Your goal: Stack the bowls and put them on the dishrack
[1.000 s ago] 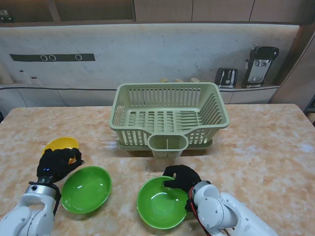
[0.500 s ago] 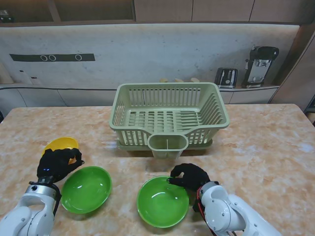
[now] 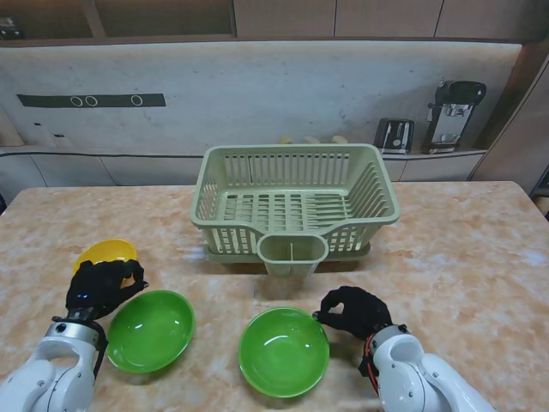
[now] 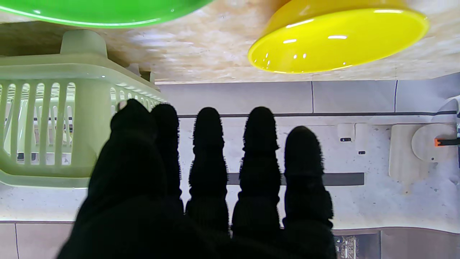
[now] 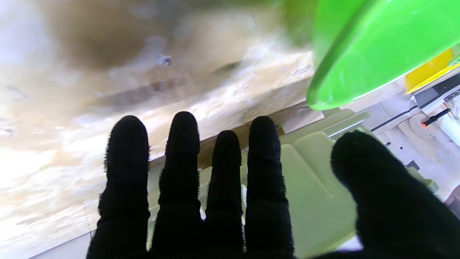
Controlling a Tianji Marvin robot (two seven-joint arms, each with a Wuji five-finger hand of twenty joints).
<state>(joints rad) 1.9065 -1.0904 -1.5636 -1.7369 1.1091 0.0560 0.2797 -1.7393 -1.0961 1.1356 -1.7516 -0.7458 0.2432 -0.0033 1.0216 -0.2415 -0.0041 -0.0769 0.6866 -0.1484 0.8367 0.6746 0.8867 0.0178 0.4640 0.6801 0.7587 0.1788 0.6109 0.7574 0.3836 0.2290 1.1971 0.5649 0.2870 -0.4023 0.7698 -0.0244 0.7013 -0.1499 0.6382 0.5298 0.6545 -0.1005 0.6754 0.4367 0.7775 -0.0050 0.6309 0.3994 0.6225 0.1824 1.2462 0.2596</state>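
beside right hand (image 3: 353,311), green bowl (image 3: 283,352)

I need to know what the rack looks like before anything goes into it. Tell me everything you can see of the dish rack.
The dish rack is a pale green basket, plastic by the look of it, with slatted walls, a ribbed slotted floor and a rolled rim. A rounded cutlery cup juts from its near wall, and a matching tray edge shows underneath. It stands upright and level at the middle of the marble-patterned table, farther from me than the bowls. Nothing shows inside it, and neither hand touches it.
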